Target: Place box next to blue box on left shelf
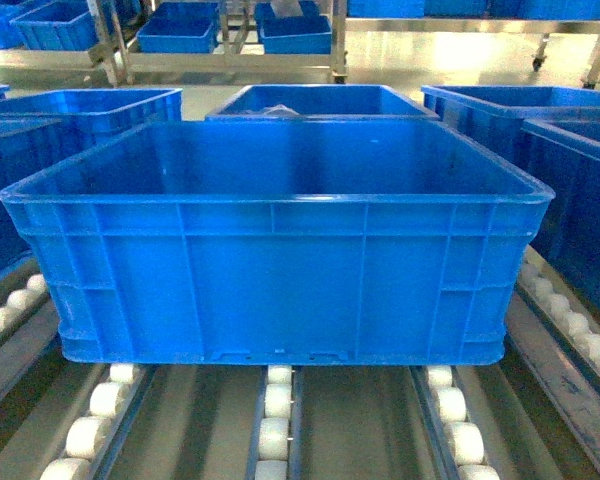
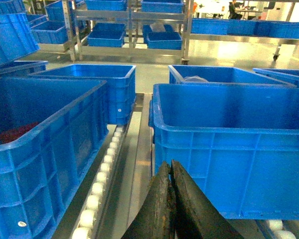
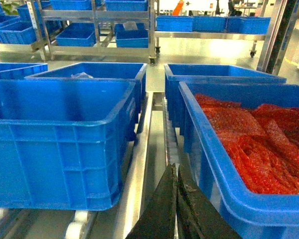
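Note:
A large empty blue box (image 1: 280,270) stands on the white rollers (image 1: 273,420) of the middle lane, filling the head view. It also shows as the box (image 2: 234,149) at the right of the left wrist view and as the box (image 3: 55,144) at the left of the right wrist view. My left gripper (image 2: 170,163) is shut and empty, low beside the box's left front corner. My right gripper (image 3: 176,167) is shut and empty, in the gap by the box's right side. Neither gripper shows in the head view. Another blue box (image 2: 35,149) sits in the left lane.
A blue crate (image 3: 249,149) full of red bubble-wrap bags stands in the right lane. More blue crates (image 1: 320,100) sit behind on each lane. Metal rails (image 3: 139,169) divide the lanes. Racks with blue bins (image 1: 180,30) line the far floor.

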